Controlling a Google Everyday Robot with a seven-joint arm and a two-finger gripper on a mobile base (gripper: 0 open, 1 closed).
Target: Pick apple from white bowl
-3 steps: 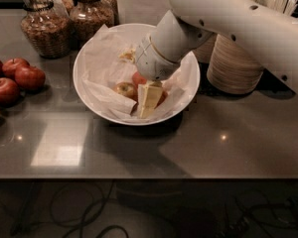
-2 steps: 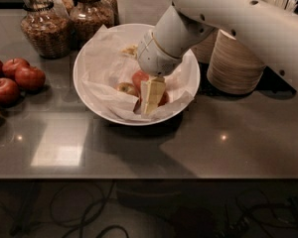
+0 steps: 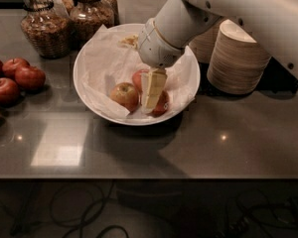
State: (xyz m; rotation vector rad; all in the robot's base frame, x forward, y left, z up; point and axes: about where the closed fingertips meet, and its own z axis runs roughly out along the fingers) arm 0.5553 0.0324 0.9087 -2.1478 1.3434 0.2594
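Note:
The white bowl [image 3: 92, 48], wide and lined with crinkled white paper, stands mid-counter. The apple [image 3: 124, 95], yellow-golden with red blush, lies in its front left part. My gripper [image 3: 153, 89] reaches down into the bowl just right of that apple, close beside it. A redder apple [image 3: 162, 104] shows behind the gripper, on its left, and another on its right; whether the gripper holds either is hidden. The white arm [image 3: 228, 9] comes in from the upper right.
Several dark-red apples [image 3: 15, 78] lie at the left edge. Glass jars [image 3: 42, 26] stand behind the bowl at the back left. Stacks of beige disposable bowls [image 3: 238, 58] stand right of the bowl. The counter's front edge [image 3: 139, 178] runs below.
The gripper has risen slightly and shifted a little right within the bowl. The yellow-golden apple, partly covered before, now shows in full to its left.

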